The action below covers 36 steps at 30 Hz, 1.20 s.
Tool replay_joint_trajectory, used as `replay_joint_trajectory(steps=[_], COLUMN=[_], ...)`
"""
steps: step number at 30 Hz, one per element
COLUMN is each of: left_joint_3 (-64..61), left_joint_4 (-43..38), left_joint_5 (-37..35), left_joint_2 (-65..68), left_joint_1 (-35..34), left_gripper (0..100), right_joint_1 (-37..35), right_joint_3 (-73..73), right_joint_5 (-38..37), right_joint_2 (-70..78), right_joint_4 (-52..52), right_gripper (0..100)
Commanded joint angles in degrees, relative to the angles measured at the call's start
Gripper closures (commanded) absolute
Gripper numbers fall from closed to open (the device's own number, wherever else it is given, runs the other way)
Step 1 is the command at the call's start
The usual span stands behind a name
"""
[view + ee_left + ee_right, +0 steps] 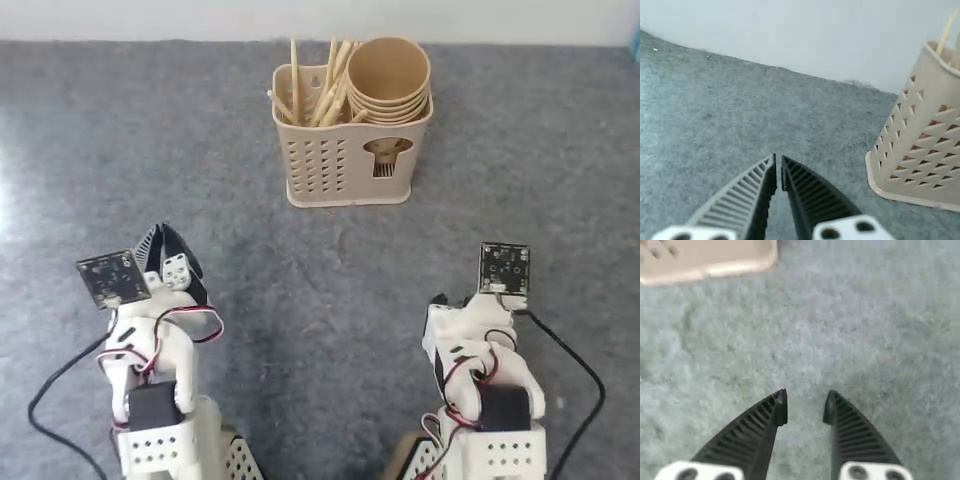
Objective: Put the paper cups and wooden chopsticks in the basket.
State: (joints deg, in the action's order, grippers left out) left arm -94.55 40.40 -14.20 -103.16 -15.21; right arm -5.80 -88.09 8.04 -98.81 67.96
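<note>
Top centre of the high view: paper cups (388,75) and wooden chopsticks (318,85) upright inside the basket (345,165). Well below it, left gripper (778,162) pinched closed, empty; right gripper (805,402) slightly parted, empty.

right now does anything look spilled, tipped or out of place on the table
Nothing stands out. The basket stands upright, the paper cups sit stacked inside it, and the chopsticks lean at mixed angles beside them, all inside the basket.
</note>
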Motion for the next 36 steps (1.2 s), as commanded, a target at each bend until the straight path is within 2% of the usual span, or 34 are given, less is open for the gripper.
replay_joint_trajectory(steps=[1, 7, 12, 16, 19, 23, 33, 36], left_joint_3=[-1.19, -1.98, -1.98, -1.98, -1.98, -1.98, -1.98, -1.98], left_joint_4=[0.09, 1.32, 8.09, 15.82, 23.12, 24.44, 31.91, 32.09], left_joint_5=[0.00, 0.09, 1.49, 8.53, 16.35, 25.14, 25.32, 25.23], left_joint_2=[-0.97, -0.62, -0.62, -0.70, -0.79, -0.88, -0.97, -0.97], left_joint_1=[-0.53, -0.18, -0.09, -0.09, -0.18, -1.32, 0.70, 3.52], left_gripper=[99, 99, 99, 99, 99, 99, 99, 99], right_joint_1=[0.22, 0.48, -1.27, -1.36, -1.36, -0.84, -0.84, -0.84], right_joint_3=[-1.32, -6.24, -8.35, -8.35, -8.35, -8.26, -8.26, -8.26], right_joint_5=[-6.42, -8.88, -8.35, -8.35, -8.35, -8.35, -8.62, -8.70], right_joint_2=[-1.80, -5.41, -5.23, -5.23, -5.14, -5.14, -5.14, -5.14], right_joint_4=[0.48, 2.07, 2.59, 2.59, 3.56, 7.16, 7.08, 7.08], right_gripper=[99.1, 99.1, 98.7, 98.7, 98.7, 98.7, 98.7, 98.7])
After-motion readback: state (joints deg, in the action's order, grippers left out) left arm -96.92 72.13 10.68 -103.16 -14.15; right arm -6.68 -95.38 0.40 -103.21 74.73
